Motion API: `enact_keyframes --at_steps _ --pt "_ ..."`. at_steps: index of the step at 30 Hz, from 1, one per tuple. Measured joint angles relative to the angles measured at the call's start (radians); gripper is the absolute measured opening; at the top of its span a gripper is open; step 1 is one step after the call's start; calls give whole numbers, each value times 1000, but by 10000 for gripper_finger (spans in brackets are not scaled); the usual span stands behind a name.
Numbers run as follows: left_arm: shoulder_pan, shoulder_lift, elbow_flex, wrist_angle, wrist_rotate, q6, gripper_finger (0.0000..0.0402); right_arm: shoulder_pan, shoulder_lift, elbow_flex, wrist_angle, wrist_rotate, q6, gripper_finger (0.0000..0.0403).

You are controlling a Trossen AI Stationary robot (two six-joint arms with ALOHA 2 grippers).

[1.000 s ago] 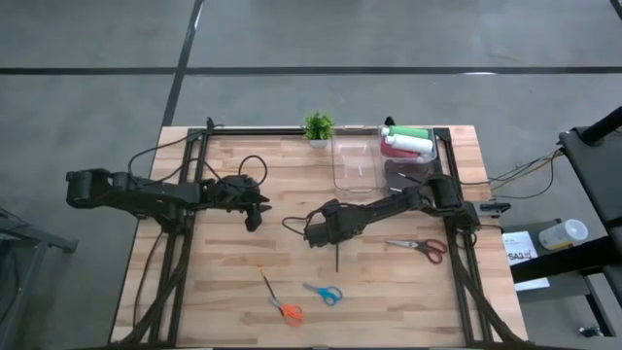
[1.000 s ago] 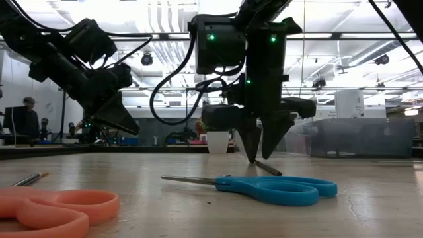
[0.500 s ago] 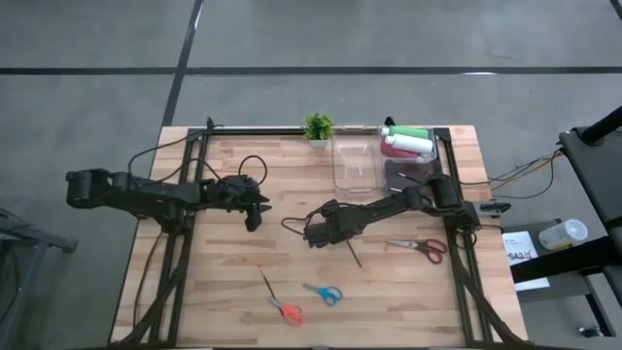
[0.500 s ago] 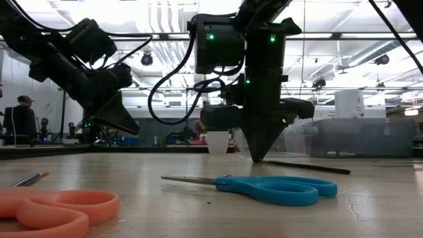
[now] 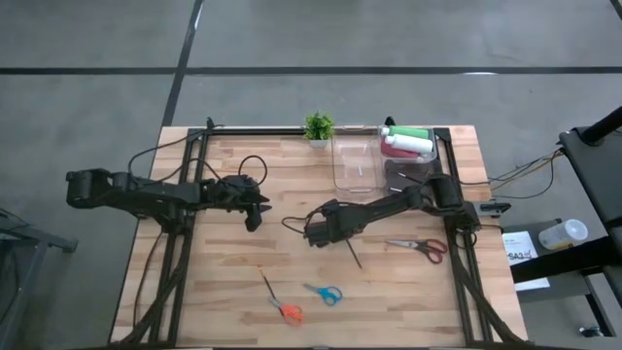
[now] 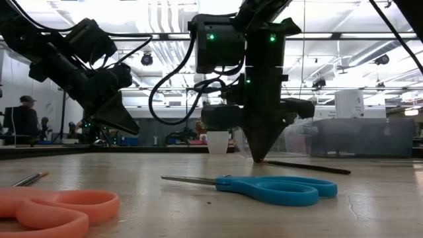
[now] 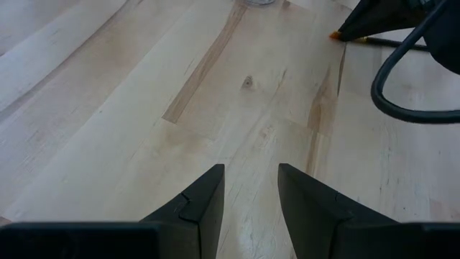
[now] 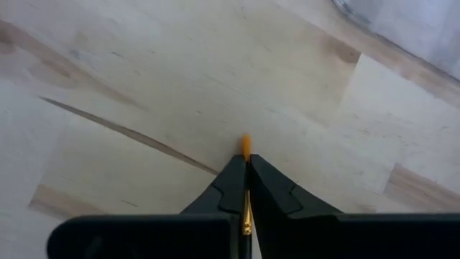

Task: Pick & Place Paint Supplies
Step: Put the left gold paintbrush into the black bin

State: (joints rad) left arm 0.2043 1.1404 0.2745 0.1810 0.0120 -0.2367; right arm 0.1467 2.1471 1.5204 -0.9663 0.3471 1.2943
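One brush in right pincer.

One camera looks straight down, one level across the table, two ride the wrists.

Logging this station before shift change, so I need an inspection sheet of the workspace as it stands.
Surface: wooden table, bare between items.
Job's things: squeeze bottles lie in the clear bins at the far edge; one dark brush with an orange tip is pinched at mid-table; another thin brush lies near the front.
Clutter: orange scissors, blue scissors, red-handled scissors, small potted plant.
Grippers: right end effector shut on the brush; left end effector open, empty.
Cables: black loops on both arms.
Surroundings: a person stands far behind the table.
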Motion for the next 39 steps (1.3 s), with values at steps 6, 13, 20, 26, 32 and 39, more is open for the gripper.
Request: enact_keyframes --at_steps 6,13,20,26,32,39 --pt "0 0 0 0 0 0 139 2 -51 -2 1 -12 -26 8" --pt "0 0 0 0 0 0 139 2 -108 0 10 -4 -91 8" --pt "-1 0 0 0 0 0 139 1 -188 0 13 3 -245 8" --pt "-1 0 0 0 0 0 139 1 -298 0 -56 18 -471 8" --pt "0 0 0 0 0 0 139 1 -421 0 -222 19 -544 8" --pt "0 0 0 0 0 0 139 1 -553 -21 -438 20 -686 8"
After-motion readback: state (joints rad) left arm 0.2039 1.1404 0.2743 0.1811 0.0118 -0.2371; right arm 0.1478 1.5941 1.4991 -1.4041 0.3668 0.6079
